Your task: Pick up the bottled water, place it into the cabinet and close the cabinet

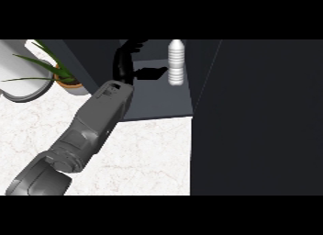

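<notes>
The bottled water is a white ribbed bottle standing upright on the grey shelf floor of the open dark cabinet. My left hand is inside the cabinet, just left of the bottle, at the end of the grey forearm that rises from the lower left. Its fingers point up and away and bend right toward the bottle's upper part, so the hand is not fully open. Its thumb reaches toward the bottle's lower half and ends right beside it; contact is unclear. The right hand does not show.
The cabinet's dark open door fills the right side of the view. A potted green plant and a white rounded object stand at the left on the pale marble counter.
</notes>
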Motion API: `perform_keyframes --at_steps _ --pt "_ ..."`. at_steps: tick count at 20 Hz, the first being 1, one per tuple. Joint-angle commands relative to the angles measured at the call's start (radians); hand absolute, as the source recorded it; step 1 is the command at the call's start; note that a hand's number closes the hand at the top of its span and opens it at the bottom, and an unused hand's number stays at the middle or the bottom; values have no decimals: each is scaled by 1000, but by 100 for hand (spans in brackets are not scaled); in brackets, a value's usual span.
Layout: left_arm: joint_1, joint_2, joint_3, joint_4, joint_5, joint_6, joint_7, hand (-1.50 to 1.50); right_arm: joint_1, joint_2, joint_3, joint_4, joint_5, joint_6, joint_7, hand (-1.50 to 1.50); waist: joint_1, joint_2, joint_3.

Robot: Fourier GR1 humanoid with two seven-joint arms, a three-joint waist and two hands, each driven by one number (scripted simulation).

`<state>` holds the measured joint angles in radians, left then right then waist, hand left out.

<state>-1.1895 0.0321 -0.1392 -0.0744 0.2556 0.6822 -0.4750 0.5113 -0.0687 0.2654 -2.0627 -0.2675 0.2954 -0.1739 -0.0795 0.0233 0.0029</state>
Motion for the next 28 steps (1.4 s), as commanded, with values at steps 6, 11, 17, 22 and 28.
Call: perform_keyframes --at_steps 6,11,17,22,28 --pt "39 61 14 28 -1 -29 -22 -150 7 -30 -38 4 -35 29 -12 -150 4 9 -4" --pt "52 97 49 -32 27 -144 -96 -150 40 -1 26 -59 9 -7 2 -150 9 2 -5" --pt "69 79 118 -120 91 -301 -167 -150 20 -5 -21 40 27 6 -79 -150 41 -10 -3" --pt "134 32 131 -182 98 -355 -253 -150 70 -1 34 -67 36 -30 -14 -150 61 -20 -4" --pt "233 7 112 -274 107 -429 -282 -150 96 -10 26 -62 42 -36 -26 -150 79 -27 -3"
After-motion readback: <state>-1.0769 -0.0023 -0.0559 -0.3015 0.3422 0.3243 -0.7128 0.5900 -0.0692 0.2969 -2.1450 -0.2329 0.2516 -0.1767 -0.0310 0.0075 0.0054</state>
